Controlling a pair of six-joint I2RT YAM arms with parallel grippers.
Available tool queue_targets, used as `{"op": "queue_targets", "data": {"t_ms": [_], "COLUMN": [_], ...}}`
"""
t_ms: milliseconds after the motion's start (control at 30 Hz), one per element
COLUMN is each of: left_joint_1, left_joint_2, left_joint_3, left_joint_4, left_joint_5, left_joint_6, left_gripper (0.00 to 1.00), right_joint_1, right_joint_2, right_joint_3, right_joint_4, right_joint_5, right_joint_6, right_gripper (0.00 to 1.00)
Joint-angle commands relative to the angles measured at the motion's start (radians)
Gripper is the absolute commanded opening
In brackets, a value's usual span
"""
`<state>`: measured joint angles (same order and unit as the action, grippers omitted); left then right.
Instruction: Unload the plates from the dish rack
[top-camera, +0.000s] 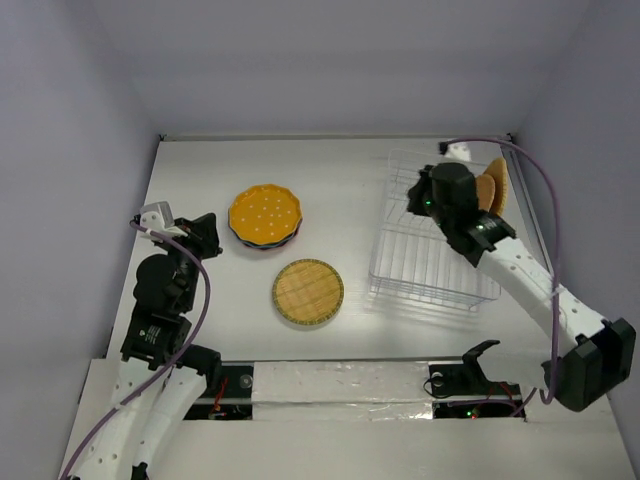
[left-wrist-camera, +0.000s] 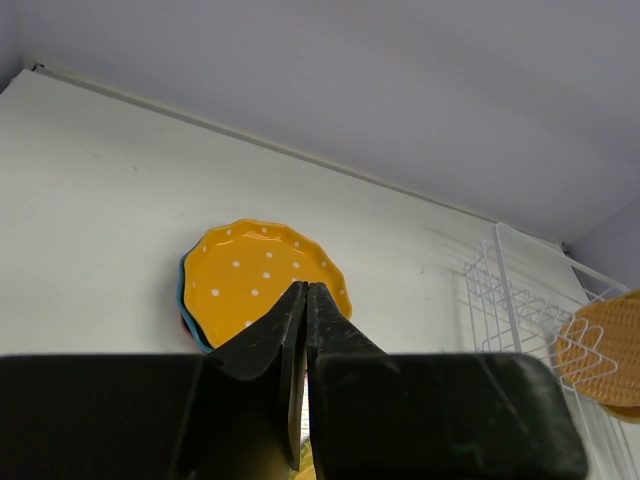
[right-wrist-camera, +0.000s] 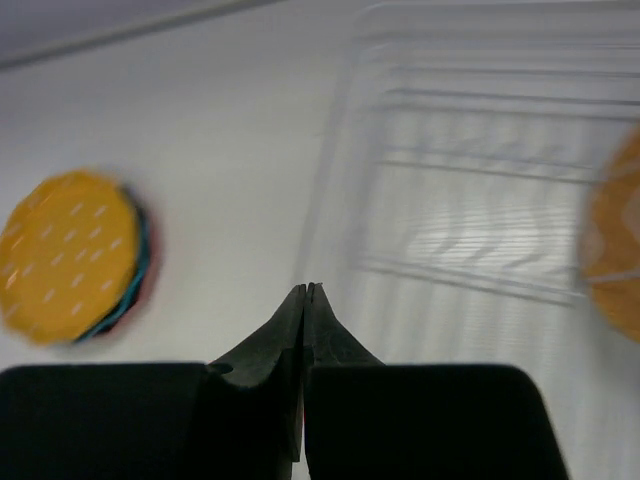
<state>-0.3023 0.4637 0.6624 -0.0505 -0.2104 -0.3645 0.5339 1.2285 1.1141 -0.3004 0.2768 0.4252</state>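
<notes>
- A yellow-orange plate (top-camera: 265, 213), glossy, dotted with white and scalloped at the rim, is seen on top of a stack at the left-centre of the table.
- A blue plate (left-wrist-camera: 183, 290) is shown by its rim directly beneath, and a reddish edge is glimpsed under that, so three stacked plates are counted.
- A round woven plate (top-camera: 308, 292), tan with a grid-like weave and a darker border, is laid flat on the table, near the stack but not touching it.
- The dish rack (top-camera: 430, 270), a rectangular basket of thin clear wire grid, is set at the right of the table.
- Tan woven plates (top-camera: 495, 183) are stood on edge at the rack's far right corner. Two appear to overlap there, though the number cannot be told for certain.
- The left gripper (left-wrist-camera: 305, 292) is held low over the table's left side and pointed toward the stack. Its black tapered fingers are pressed together and nothing is caught between them.
- The right gripper (right-wrist-camera: 306, 292) is likewise closed tip to tip and empty, and is held over the far left part of the rack. Its wrist view is blurred.
- The table (top-camera: 200, 170) is flat, matte and white, and it is enclosed on three sides by plain pale lavender-grey walls (top-camera: 330, 60).
</notes>
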Motion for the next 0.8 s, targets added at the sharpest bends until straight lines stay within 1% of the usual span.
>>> {"op": "queue_targets", "data": {"t_ms": [0,33,100,133,167,200,233,267,300,333,400,433,567,667,767], "left_joint_1": [-0.004,-0.004,-0.004,-0.004,-0.004,-0.004,-0.004,-0.004,-0.004,-0.004,-0.004,-0.004,-0.004,-0.014,-0.014], "left_joint_2": [-0.023,-0.028,-0.034,-0.037,-0.039,-0.040,-0.040,-0.043,-0.046,-0.049,-0.059,-0.059,-0.066,-0.069,-0.071], "left_joint_3": [0.011,0.009,0.011,0.011,0.011,0.011,0.011,0.011,0.013,0.013,0.013,0.013,0.014,0.014,0.016], "left_joint_4": [0.037,0.040,0.038,0.037,0.038,0.040,0.041,0.040,0.038,0.038,0.038,0.038,0.037,0.034,0.029], "left_joint_5": [0.003,0.003,0.003,0.003,0.003,0.003,0.003,0.003,0.003,0.003,0.003,0.003,0.003,0.003,0.003], "left_joint_6": [0.001,-0.001,-0.004,-0.004,-0.005,-0.005,-0.007,-0.007,-0.004,-0.004,-0.004,-0.004,-0.002,-0.004,-0.001], "left_gripper": [0.00,0.00,0.00,0.00,0.00,0.03,0.09,0.11,0.16,0.18,0.19,0.21,0.22,0.23,0.23], "right_joint_1": [-0.151,-0.184,-0.242,-0.294,-0.313,-0.325,-0.339,-0.339,-0.339,-0.339,-0.348,-0.348,-0.368,-0.382,-0.426], "right_joint_2": [-0.084,-0.116,-0.123,-0.106,-0.094,-0.081,-0.066,-0.032,-0.017,-0.006,0.031,0.051,0.104,0.120,0.166], "right_joint_3": [-0.060,-0.077,-0.077,-0.066,-0.062,-0.053,-0.043,-0.015,0.002,0.015,0.033,0.045,0.067,0.064,0.070], "right_joint_4": [-0.095,-0.098,-0.127,-0.140,-0.147,-0.163,-0.172,-0.189,-0.224,-0.232,-0.233,-0.246,-0.264,-0.241,-0.204], "right_joint_5": [0.212,0.228,0.248,0.246,0.236,0.237,0.266,0.284,0.307,0.350,0.390,0.422,0.476,0.460,0.420], "right_joint_6": [0.029,0.024,0.014,0.004,-0.002,-0.005,-0.008,-0.008,-0.006,-0.008,-0.022,-0.022,-0.022,-0.031,-0.045], "right_gripper": [0.00,0.00,0.00,0.07,0.12,0.17,0.27,0.30,0.33,0.42,0.51,0.52,0.52,0.52,0.51]}}
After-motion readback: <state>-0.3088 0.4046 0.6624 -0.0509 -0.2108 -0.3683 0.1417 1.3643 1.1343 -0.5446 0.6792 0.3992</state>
